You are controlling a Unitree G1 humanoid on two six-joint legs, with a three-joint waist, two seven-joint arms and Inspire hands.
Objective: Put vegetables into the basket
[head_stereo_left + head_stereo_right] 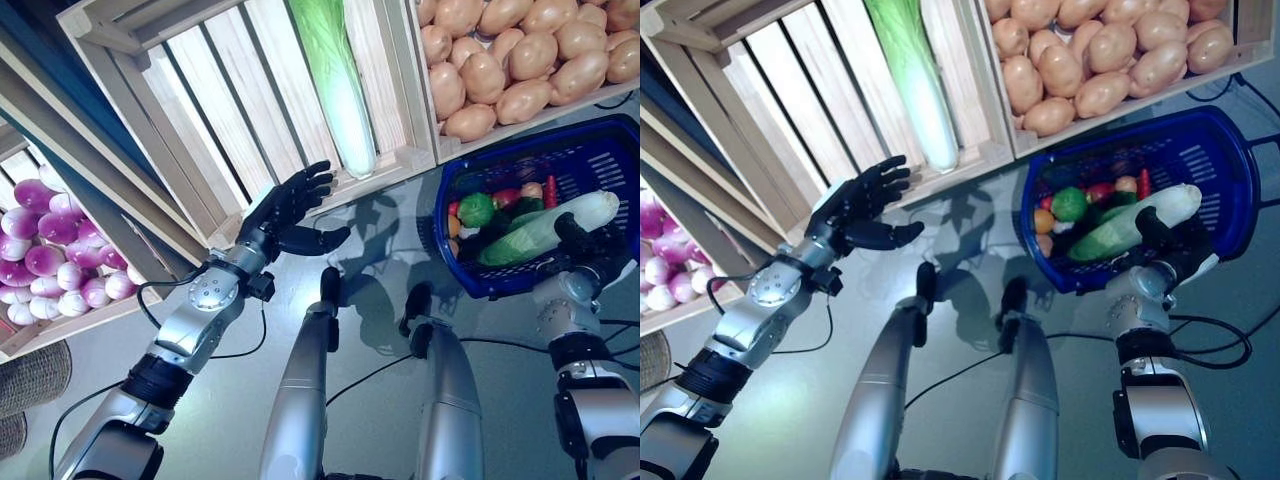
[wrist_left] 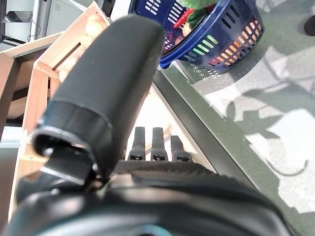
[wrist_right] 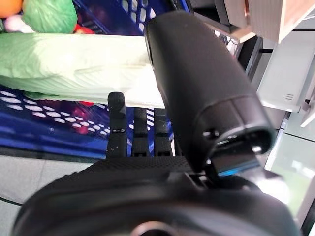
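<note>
The right hand (image 1: 590, 252) is curled round a long cabbage (image 1: 550, 228) lying across the blue basket (image 1: 470, 165) — by my reading, the placing step, with release due next. The left hand (image 1: 290, 205) hangs with fingers spread and empty just before the crate (image 1: 180, 110), where another cabbage (image 1: 340, 90) waits — probably the next pick.

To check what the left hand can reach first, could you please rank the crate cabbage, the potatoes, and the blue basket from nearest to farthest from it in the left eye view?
From the left hand:
1. crate cabbage, just beyond the fingers, in the wooden crate.
2. blue basket, to the right on the floor.
3. potatoes, in the next crate to the right.
</note>
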